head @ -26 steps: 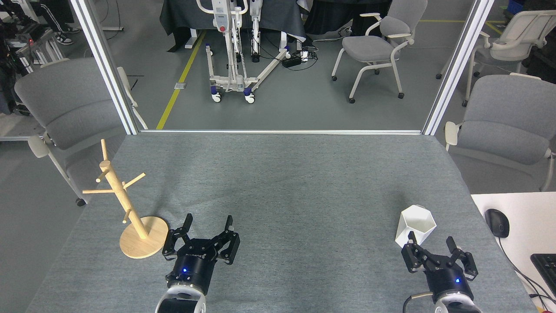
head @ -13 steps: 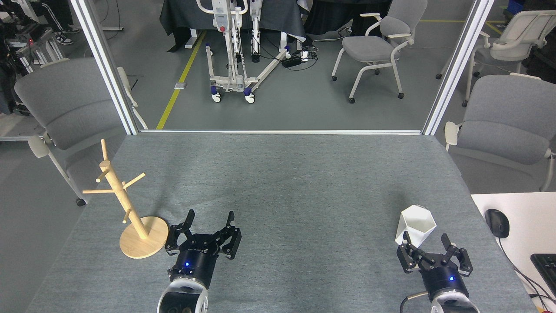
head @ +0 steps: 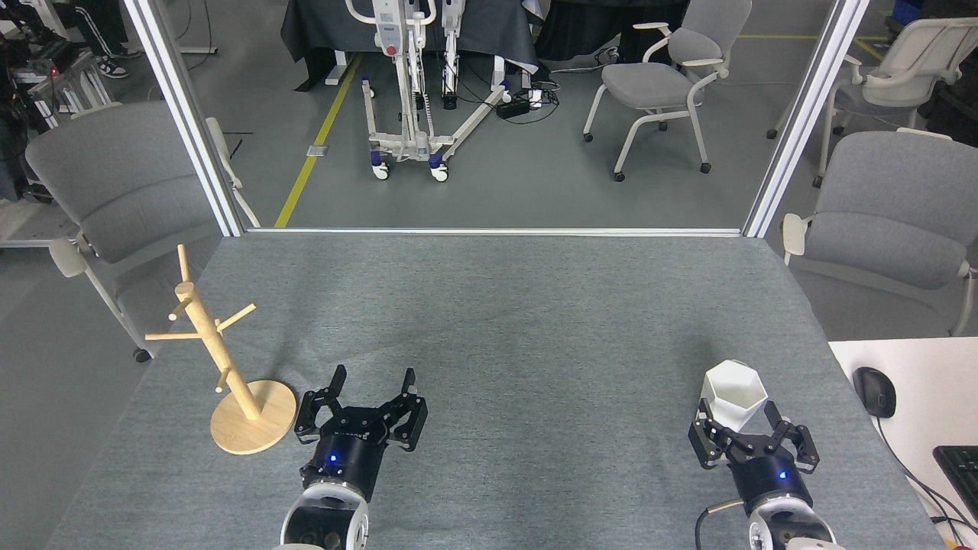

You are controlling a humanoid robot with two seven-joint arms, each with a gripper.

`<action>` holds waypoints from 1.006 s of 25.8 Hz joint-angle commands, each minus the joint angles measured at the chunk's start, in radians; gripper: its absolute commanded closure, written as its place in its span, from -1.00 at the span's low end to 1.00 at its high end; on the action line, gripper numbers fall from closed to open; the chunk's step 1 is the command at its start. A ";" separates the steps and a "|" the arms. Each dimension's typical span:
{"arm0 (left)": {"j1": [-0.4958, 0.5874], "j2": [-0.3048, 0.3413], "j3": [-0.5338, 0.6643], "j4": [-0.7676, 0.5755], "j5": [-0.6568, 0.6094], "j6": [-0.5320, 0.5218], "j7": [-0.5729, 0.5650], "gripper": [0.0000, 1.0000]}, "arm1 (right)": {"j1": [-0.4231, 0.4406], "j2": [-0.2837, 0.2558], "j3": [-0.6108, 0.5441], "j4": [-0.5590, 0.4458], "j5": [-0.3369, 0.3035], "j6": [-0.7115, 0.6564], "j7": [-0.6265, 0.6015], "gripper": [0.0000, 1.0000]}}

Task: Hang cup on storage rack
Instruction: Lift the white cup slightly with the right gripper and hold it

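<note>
The white faceted cup (head: 733,393) stands upright on the grey table at the near right. My right gripper (head: 739,410) is open, its two fingers either side of the cup's lower body, and I cannot tell whether they touch it. The wooden storage rack (head: 221,363) stands at the near left on its round base, with several thin pegs angling off the post. Just right of that base, my left gripper (head: 373,378) is open and holds nothing.
The grey cloth-covered table (head: 489,321) ends at a far edge with metal frame posts. A white desk with a black mouse (head: 875,391) and a keyboard (head: 959,466) adjoins the right side. Grey chairs stand left and right of the table.
My right gripper has moved left and forward until its fingers flank the cup's lower body. My left gripper has shifted slightly right. The cup and rack have stayed put.
</note>
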 commanded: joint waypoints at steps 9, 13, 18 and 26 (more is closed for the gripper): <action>-0.005 0.000 0.000 0.012 0.000 0.000 0.003 -0.99 | -0.017 0.000 0.000 0.024 0.000 0.000 0.003 -0.99; -0.006 0.000 0.002 0.024 0.000 0.000 0.003 -0.99 | -0.046 -0.011 0.001 0.056 -0.001 0.000 0.003 -0.99; -0.006 0.002 0.002 0.024 0.000 -0.002 0.003 -0.99 | -0.058 -0.020 0.001 0.070 -0.004 0.000 0.003 -0.99; -0.006 0.002 0.002 0.031 0.000 0.000 0.003 -0.99 | -0.056 -0.023 0.001 0.075 -0.009 -0.001 0.001 -0.99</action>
